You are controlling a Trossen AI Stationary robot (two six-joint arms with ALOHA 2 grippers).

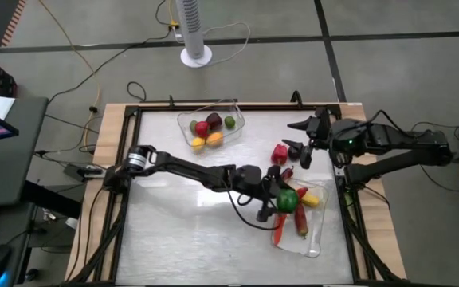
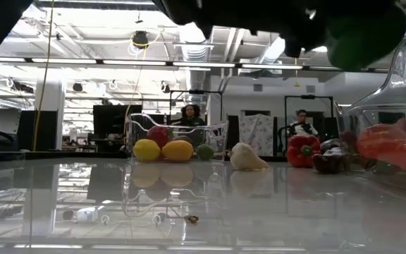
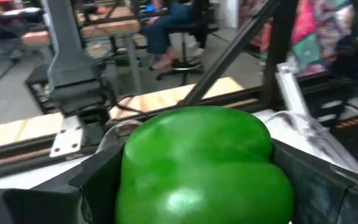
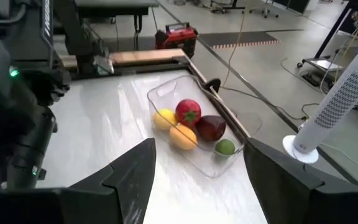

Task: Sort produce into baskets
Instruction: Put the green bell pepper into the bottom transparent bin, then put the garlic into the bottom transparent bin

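Green pepper point(image 3: 201, 165) | in left end effector point(image 1: 281, 201) | over basket point(image 1: 315, 233)

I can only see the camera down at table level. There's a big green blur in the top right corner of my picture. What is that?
Observer: It is a green pepper, clamped between the fingers of the left gripper; the left wrist view shows it filling the gap.
Operator: Is it above anything?
Observer: From above, it hangs over the near tub on the table's right side, which holds a few red, orange and yellow pieces.
Operator: What is the other arm doing?
Observer: The right gripper waits open and empty by the table's right edge, close to a red pepper.
Operator: How full is the tub with the lemons?
Observer: The right wrist view shows five pieces in the far tub.
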